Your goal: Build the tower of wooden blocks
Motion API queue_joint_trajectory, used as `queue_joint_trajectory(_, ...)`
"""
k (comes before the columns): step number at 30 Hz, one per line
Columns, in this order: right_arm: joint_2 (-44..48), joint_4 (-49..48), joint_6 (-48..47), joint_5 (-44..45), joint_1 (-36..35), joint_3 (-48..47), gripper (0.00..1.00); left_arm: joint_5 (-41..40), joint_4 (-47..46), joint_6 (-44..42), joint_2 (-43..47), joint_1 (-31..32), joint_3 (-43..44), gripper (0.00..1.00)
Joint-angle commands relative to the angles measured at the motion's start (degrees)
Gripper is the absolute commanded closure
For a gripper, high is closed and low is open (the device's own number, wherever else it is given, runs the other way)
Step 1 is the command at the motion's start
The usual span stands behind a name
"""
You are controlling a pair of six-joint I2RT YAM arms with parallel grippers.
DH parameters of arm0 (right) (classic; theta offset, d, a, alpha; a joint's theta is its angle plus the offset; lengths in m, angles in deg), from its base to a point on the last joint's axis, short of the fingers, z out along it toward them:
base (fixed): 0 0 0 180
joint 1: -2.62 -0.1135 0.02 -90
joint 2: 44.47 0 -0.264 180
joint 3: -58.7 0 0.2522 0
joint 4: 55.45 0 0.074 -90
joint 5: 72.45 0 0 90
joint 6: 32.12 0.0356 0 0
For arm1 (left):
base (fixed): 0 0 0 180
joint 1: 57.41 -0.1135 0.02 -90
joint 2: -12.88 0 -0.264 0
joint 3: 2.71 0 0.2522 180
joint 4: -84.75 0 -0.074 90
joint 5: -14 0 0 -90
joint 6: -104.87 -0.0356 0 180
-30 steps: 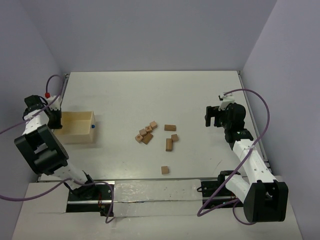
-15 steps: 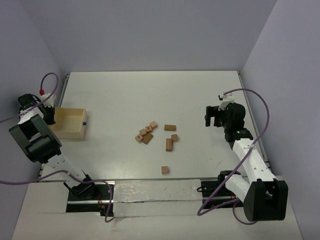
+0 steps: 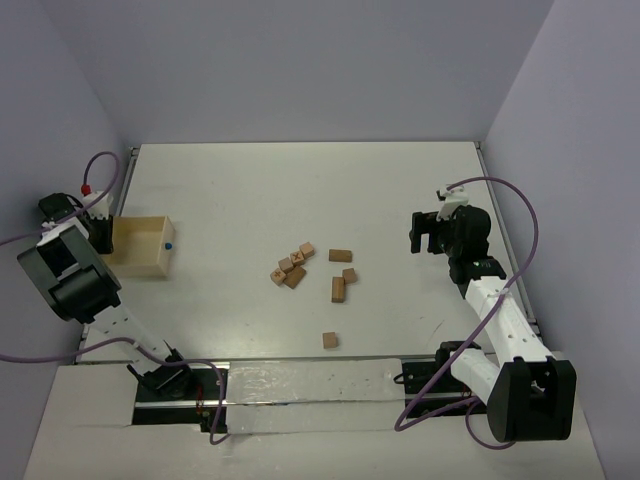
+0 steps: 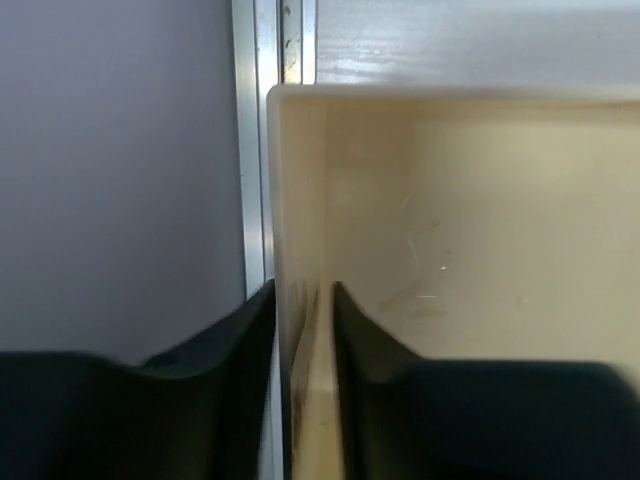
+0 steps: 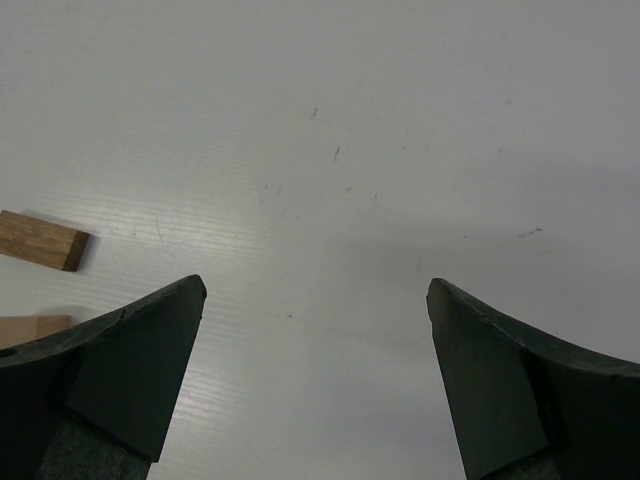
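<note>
Astride tray wall [image 4: 400,92], left tool [image 4: 302,292]

The left pincer [image 4: 305,296] dragged the tray [image 3: 141,264] leftward and has loosened around its wall.

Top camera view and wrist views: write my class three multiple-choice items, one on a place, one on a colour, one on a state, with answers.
1. Where is the tray? A in the middle B at the left edge C at the far right
2. What colour are the cables? A purple B green C orange
3. How are the right fingers? A shut tight B open and empty C hidden
Answers: B, it sits beside the left arm; A, both loops are purple; B, only bare table shows between them.
</note>
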Motion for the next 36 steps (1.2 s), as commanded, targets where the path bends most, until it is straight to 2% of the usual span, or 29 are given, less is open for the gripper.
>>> queue_joint_trajectory(1,0.5,-0.2,0.4,-0.5,0.2,-2.8,0.00,0.6,0.8,-1.4,1.1,-0.7,2.7,0.56)
queue_joint_trajectory(3,0.7,-0.1,0.6,-0.6,0.2,-2.9,0.00,1.6,3.0,-1.8,2.6,-0.7,3.6,0.43)
queue_joint_trajectory(5,1.1,-0.1,0.6,-0.7,0.2,-2.9,0.00,3.8,5.1,-1.8,5.0,-0.7,4.9,0.36)
queue_joint_trajectory(7,1.5,-0.1,0.6,-1.2,0.2,-2.7,0.00,6.5,8.5,-1.4,8.9,-0.6,6.7,0.23)
queue_joint_trajectory(11,2.2,-0.2,0.3,-2.7,0.1,-2.6,0.00,12.0,14.2,-0.8,15.4,0.4,11.7,0.15)
queue_joint_trajectory(16,3.6,0.3,0.0,-4.3,0.2,-2.6,0.00,15.4,19.6,0.7,21.1,4.9,17.8,0.14)
queue_joint_trajectory(19,4.0,0.4,-0.2,-4.9,0.2,-2.5,0.00,13.1,19.7,0.8,25.8,11.9,15.4,0.14)
queue_joint_trajectory(25,3.8,0.5,-0.2,-4.7,0.2,-2.5,0.00,4.1,16.3,4.4,35.5,33.8,4.4,0.16)
queue_joint_trajectory(30,2.8,0.6,-0.2,-4.3,0.2,-2.6,0.00,-0.2,14.4,13.2,36.6,48.6,-2.6,0.20)
queue_joint_trajectory(36,1.5,0.5,-0.3,-4.2,0.2,-2.8,0.00,-4.9,9.9,19.4,35.9,61.8,-10.0,0.22)
